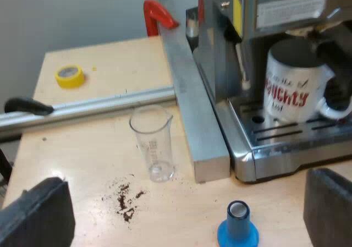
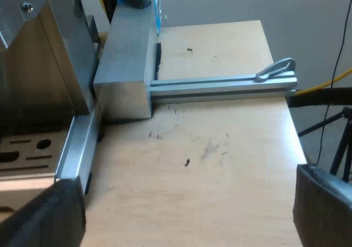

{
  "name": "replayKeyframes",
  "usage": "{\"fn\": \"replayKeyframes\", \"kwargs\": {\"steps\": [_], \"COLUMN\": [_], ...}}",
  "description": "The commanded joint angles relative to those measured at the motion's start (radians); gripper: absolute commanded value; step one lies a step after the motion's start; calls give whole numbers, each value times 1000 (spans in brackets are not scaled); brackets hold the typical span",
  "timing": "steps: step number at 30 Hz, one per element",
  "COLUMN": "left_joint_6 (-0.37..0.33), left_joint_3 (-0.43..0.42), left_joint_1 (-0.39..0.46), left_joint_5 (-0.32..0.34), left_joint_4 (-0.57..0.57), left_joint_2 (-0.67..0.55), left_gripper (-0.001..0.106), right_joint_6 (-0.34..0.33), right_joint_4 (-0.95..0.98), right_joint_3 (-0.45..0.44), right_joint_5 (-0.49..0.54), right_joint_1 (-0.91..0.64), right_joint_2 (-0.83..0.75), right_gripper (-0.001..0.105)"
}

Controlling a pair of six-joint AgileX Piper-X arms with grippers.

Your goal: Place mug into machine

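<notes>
Already the mug stands upright on the tray of the machine. It is white with red lettering, and its handle points away from the glass.

The left gripper hangs over the table, its fingers spread wide and holding nothing. The blue tamper stands on the table near it and touches neither finger. The glass stands upright and empty, just beside the end of the metal bar that lies along the machine's side. Dark grounds are scattered on the table near the glass. A thinner rail meets the bar, and a roll of yellow tape lies beyond it, well apart from the glass.

The right gripper is also wide apart and holds nothing. It hangs over the table at the other side of the tray, well apart from the mug.
</notes>
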Motion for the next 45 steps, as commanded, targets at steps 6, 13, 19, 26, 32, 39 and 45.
{"fn": "replayKeyframes", "kwargs": {"steps": [6,13,19,26,32,39,45], "left_joint_6": [-2,-2,-2,-2,-2,-2,-2], "left_joint_3": [242,333,351,351,354,354,354], "left_joint_1": [2,2,2,2,2,2,2], "left_joint_5": [-15,-9,-9,-9,-9,-9,-9], "left_joint_4": [-304,-316,-318,-318,-320,-320,-320], "left_joint_2": [-137,-136,-136,-136,-136,-136,-136], "left_gripper": [85,85,85,85,85,85,85], "right_joint_6": [-4,19,22,22,22,22,22], "right_joint_4": [-17,-22,-68,-68,-68,-68,-68], "right_joint_3": [116,241,262,262,262,262,262], "right_joint_5": [-10,-10,-10,-3,-2,-2,-2], "right_joint_1": [3,3,3,3,3,3,3], "right_joint_2": [-44,-44,-43,-43,-43,-43,-43], "right_gripper": [78,78,78,78,78,78,78]}}
